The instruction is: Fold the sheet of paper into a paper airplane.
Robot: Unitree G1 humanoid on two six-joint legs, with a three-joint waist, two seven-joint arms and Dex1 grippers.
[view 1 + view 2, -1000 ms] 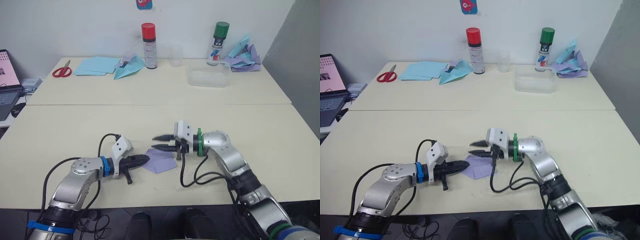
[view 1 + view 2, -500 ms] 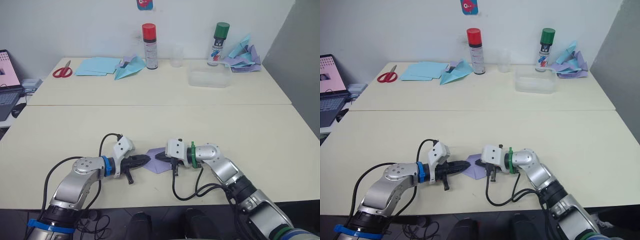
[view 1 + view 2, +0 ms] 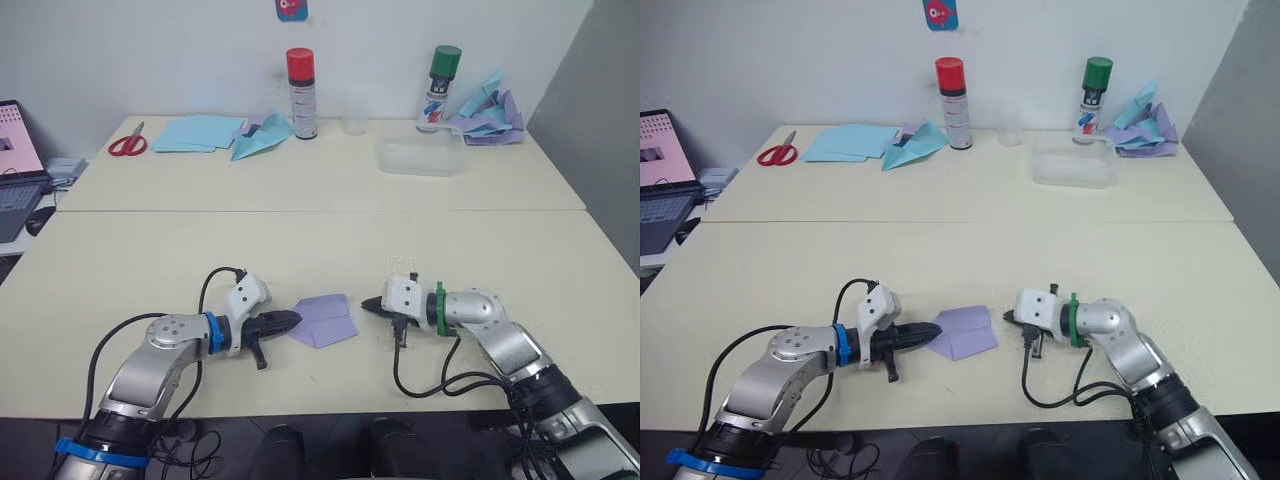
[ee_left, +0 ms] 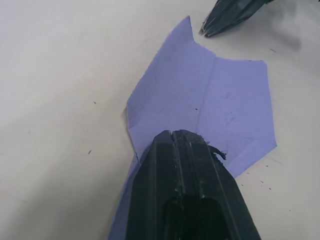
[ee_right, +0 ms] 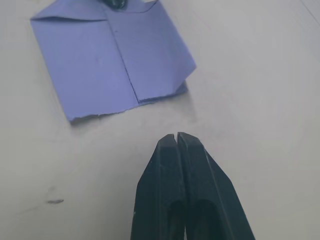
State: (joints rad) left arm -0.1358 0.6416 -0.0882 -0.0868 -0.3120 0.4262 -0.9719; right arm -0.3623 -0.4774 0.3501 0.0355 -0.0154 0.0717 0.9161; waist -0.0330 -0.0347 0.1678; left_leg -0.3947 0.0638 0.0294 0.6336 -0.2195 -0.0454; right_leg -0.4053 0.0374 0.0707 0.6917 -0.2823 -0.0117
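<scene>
Pinning the sheet of paper [image 3: 323,320] is your left gripper [image 3: 290,319], its jaws pressed together with the tip lying on the paper's near-left corner; in the left wrist view the black fingers [image 4: 187,185] rest flat on the lavender surface rather than pinching it. Your right gripper [image 3: 371,303] also has its jaws together, and it sits just beside the paper's right edge, apart from it, with bare desk [image 3: 480,250] between tip and paper.

You can see the two grippers point at each other along a line parallel to the desk's near edge, and the paper lies between them. Its long axis runs roughly along that same line. The left arm is the nearer one, already touching; the right must travel toward the left to reach it.

The paper is thin, matte, pale lavender, partly folded: a centre crease runs across it and a flap overlaps one half, with a slightly ragged edge. It will likely slide on the smooth cream desk unless held down.
</scene>
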